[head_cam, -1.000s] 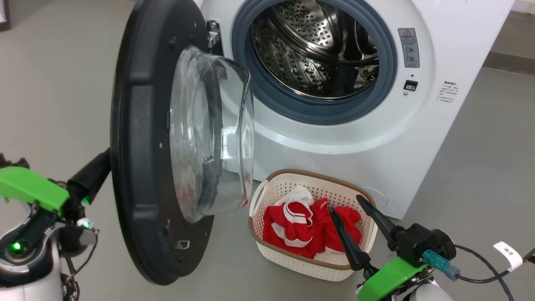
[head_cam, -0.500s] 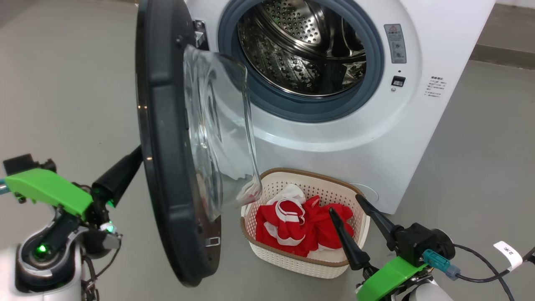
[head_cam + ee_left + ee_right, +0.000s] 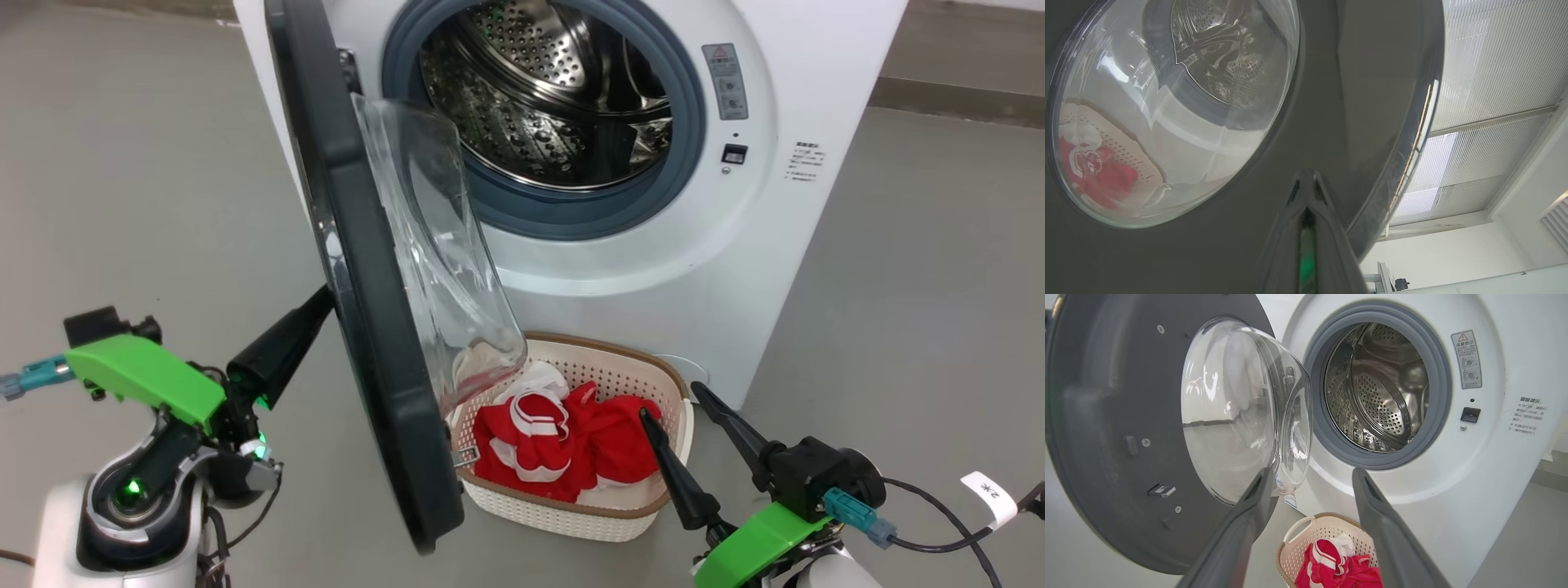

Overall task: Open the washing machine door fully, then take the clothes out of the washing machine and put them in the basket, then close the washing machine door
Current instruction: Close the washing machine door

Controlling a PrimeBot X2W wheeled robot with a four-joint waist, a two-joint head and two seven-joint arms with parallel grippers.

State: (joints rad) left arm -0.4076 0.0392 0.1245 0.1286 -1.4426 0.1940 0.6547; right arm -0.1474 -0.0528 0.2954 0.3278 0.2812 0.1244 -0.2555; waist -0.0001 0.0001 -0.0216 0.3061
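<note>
Both left fingers (image 3: 1319, 195) against door (image 3: 1367, 98)

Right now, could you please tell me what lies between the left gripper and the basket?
The washing machine door stands between the left gripper and the basket, as the head view shows.

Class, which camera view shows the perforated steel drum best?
The right wrist view: the perforated steel drum faces it almost squarely, whole opening in frame. The head view looks in obliquely, top cropped. The left wrist view gives a warped glimpse through the door's clear glass window.
</note>
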